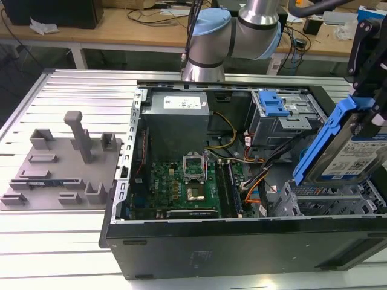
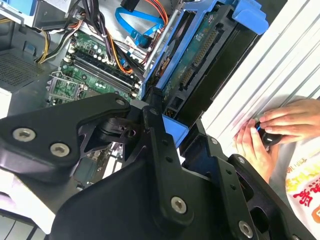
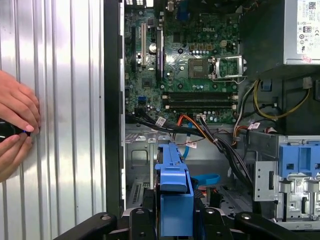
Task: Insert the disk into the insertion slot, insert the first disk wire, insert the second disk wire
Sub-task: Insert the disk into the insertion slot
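Observation:
My gripper [image 1: 367, 118] is shut on the disk [image 1: 354, 157], a silver drive with a white label in a blue carrier [image 1: 323, 142]. I hold it tilted on edge above the open computer case's corner on the exterior view's right. Just below it sits the insertion slot [image 1: 329, 199], a grey perforated cage. In both wrist views the blue carrier [image 3: 174, 195] [image 2: 235, 12] stands between my black fingers [image 3: 145, 220]. The second wrist view shows the drive's circuit-board side [image 2: 200, 50]. A loose blue flat cable [image 3: 205, 179] and an orange, red and black wire bundle [image 3: 192, 125] lie near the cage [image 3: 142, 157].
Inside the case are a green motherboard [image 1: 181, 181], a grey power supply box [image 1: 178, 115] and a taller bay with a blue latch [image 1: 275, 109]. A grey fixture plate [image 1: 60, 163] lies on the ribbed table. A person's hands [image 3: 17, 125] hold a small black object beside the case.

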